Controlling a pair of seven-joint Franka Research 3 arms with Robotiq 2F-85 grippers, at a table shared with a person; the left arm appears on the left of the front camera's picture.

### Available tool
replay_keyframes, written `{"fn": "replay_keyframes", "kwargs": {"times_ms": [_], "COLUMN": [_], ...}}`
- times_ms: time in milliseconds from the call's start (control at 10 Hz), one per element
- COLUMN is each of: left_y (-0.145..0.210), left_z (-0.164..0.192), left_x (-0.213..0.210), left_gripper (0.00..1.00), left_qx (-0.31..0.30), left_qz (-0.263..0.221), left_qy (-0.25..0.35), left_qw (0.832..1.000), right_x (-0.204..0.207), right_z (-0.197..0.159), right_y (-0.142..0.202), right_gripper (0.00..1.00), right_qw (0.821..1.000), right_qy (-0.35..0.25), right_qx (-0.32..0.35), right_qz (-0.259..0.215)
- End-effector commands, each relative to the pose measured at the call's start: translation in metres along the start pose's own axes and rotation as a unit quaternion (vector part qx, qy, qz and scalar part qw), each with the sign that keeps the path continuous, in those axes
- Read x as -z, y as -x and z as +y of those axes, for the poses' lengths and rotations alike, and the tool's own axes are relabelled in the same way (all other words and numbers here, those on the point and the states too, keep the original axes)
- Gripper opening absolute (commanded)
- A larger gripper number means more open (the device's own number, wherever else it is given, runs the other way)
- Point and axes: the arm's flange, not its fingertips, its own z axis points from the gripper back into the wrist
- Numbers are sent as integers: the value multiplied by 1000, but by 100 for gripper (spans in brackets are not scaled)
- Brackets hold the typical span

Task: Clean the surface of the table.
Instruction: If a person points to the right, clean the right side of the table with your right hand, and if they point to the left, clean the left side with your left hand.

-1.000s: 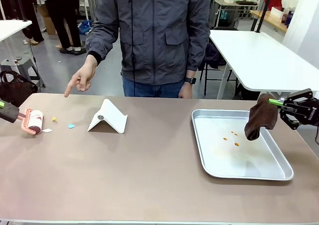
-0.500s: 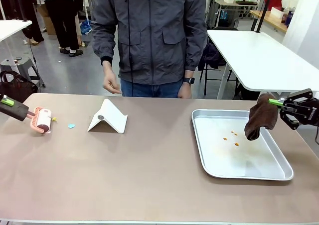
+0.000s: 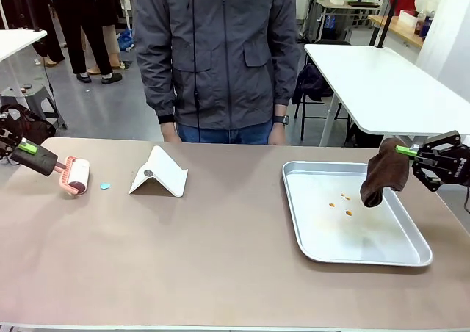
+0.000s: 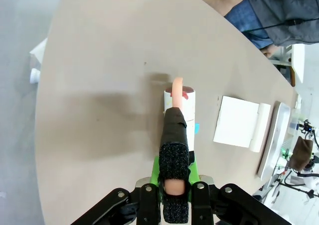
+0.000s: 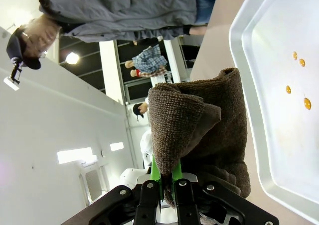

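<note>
As seen from the robot's side, the taupe table (image 3: 220, 273) spans the whole foreground. Right half: silver tray (image 3: 367, 257) flat on it, a few orange crumbs (image 3: 345, 204) inside. Right gripper (image 3: 408, 152) is clamped on a brown cloth (image 3: 382, 173) that hangs over the tray's right part (can't tell if its tip touches the tray). Left edge: left gripper (image 3: 28, 149) is closed tight on the black handle of a lint roller (image 3: 76, 176), roll down on the tabletop. Small blue scrap (image 3: 105, 186) just beside the roll. White folded stand (image 3: 159, 172) farther toward the middle. Person (image 3: 220, 53) stands at the far edge, arms down.
</note>
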Motion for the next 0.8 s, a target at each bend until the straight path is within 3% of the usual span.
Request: {"fn": "replay_keyframes", "kwargs": {"times_ms": [0, 700], "left_y": [-6, -13], "left_z": [-4, -29], "left_x": [20, 33], "left_gripper": [22, 22], "left_qx": [7, 27], "left_qz": [1, -1], "left_qy": [-9, 15], "left_qw": [1000, 1000], "right_x": [-1, -1], "right_z": [3, 3], "right_y": [-1, -1], "right_gripper": [0, 0], "right_qw": [1000, 1000], "right_qy": [-14, -14], "right_qx": [0, 0], "right_qz": [0, 0]}}
